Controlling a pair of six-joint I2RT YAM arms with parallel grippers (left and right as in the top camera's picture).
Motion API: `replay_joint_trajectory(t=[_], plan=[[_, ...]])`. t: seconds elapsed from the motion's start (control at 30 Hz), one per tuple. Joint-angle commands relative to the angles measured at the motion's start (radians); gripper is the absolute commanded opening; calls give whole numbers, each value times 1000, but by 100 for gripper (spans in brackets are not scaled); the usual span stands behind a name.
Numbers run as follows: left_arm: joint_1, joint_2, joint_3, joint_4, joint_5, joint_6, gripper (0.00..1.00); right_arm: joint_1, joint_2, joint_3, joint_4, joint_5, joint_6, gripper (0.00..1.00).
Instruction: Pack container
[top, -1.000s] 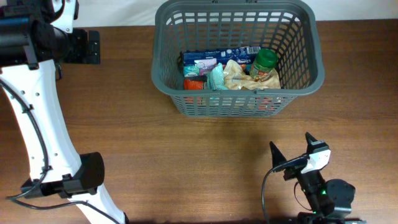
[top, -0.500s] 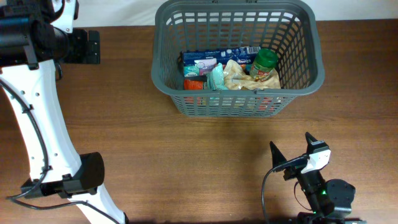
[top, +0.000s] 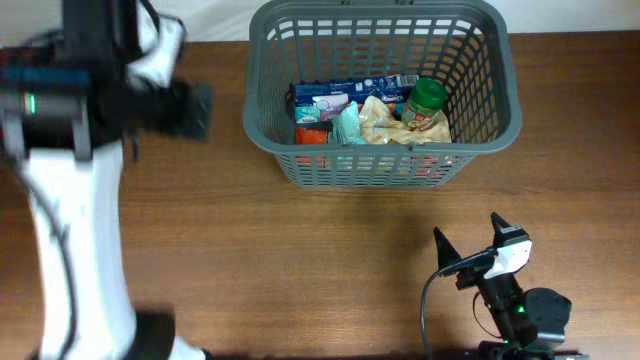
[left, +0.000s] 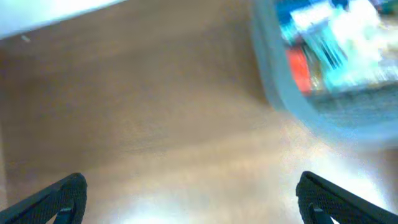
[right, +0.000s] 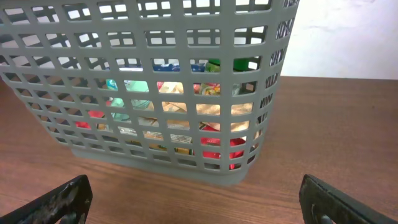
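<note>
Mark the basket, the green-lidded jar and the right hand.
basket (top: 510, 95): overhead view, right-side rim.
green-lidded jar (top: 428, 93): overhead view, its lid.
right hand (top: 466, 225): overhead view, midway between its fingertips.

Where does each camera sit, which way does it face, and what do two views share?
Overhead: above the table, looking straight down on the basket, left arm and right tool.
Left wrist: on the left arm, facing down at table and basket; left tool shows.
Right wrist: low, facing the basket's side; right tool shows.
All views share the basket.
</note>
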Motion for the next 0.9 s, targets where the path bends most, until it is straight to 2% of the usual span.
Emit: replay_joint_trajectory(t=[0.0,0.17,0.23,0.3,0.47,0.5,0.6,0.87], plan=[[-4,-217,-252,-7,-6,-13,99,10,-11,-10,3,-13,-3,99],[42,-518,-690,-6,-7,-12,99,10,-11,-10,3,-13,-3,99],[67,-625,-837,48,-28,50,99,10,-11,-10,3,-13,-3,99],[78,-739,-979,224,-40,90,99,10,-11,-10,3,-13,-3,99],[79,-1007,-1265,773,-10,89,99,10,-11,-10,3,-13,-3,99],[79,-1056,-1316,845,-10,88,99,10,-11,-10,3,-13,-3,99],[79,-1192,-1462,981,-10,89,99,10,-11,-10,3,-13,-3,99],[79,-1408,-1821,1151,-10,89,99,10,-11,-10,3,-13,-3,99]])
